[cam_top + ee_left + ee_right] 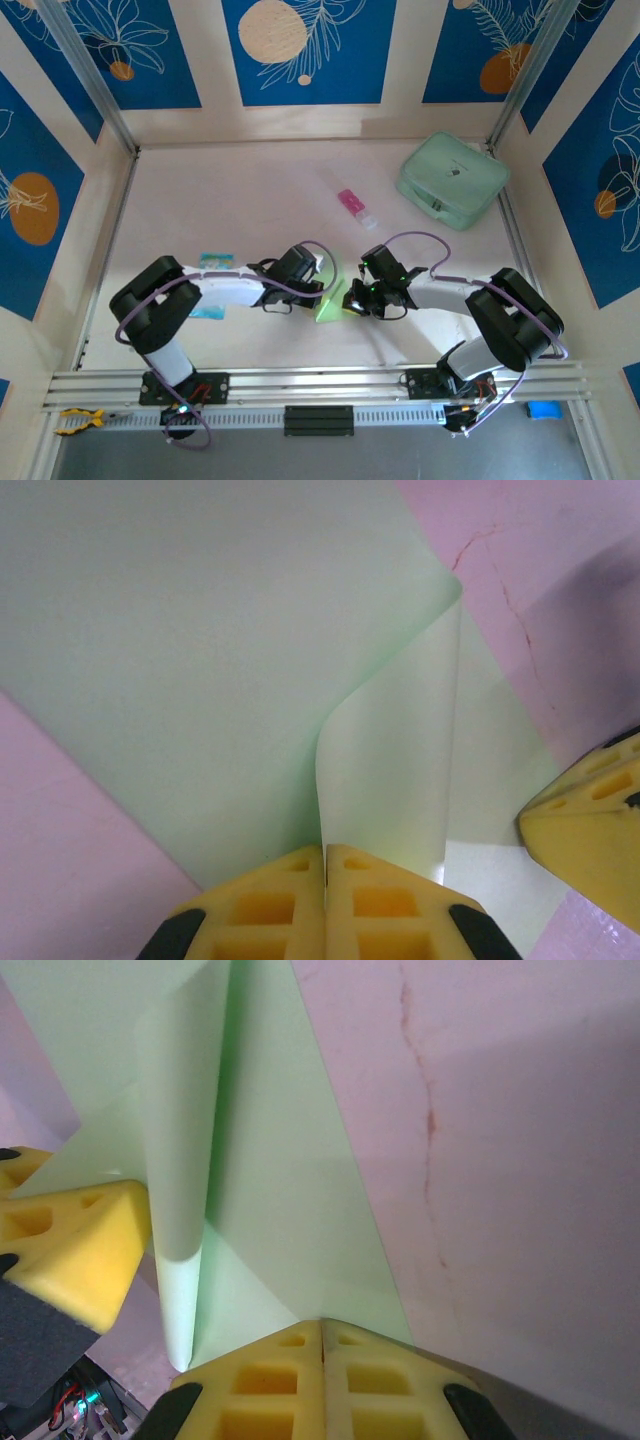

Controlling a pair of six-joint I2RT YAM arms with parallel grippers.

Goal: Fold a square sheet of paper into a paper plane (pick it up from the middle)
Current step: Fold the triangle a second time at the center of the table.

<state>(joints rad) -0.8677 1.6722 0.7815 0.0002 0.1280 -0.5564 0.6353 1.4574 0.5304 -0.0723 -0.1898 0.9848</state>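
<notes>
I had both arms brought together at the lower centre of the top view, over the square sheet of paper (329,303), which lay on the pale pink tabletop (240,190) between the two wrists. One part of it was raised off the surface.

In the left wrist view the left pincer (325,852) was pressed together at the bottom edge of the frame. A flap of the sheet curled up and away from its tips, so I read it as pinching the paper. In the right wrist view the right pincer (322,1325) was likewise closed, with the green paper running straight into its seam. A rolled-over strip stood upright in the left half of that frame.

I judged the fold to be at an early stage, a soft bend not yet creased. To do it well, I reckoned I should keep both pinches firm and carry the flap across evenly. I would line its edge up with the sheet below before pressing, and flatten from the middle outward so the thin paper would not buckle or tear.

I found no writing I could read. The mint-green case (452,180) at upper right bore a small dark mark, too small to make out. Any print on the pink-and-white tube (355,207) and the blue-and-white packet (215,261) was too small to read as well
</notes>
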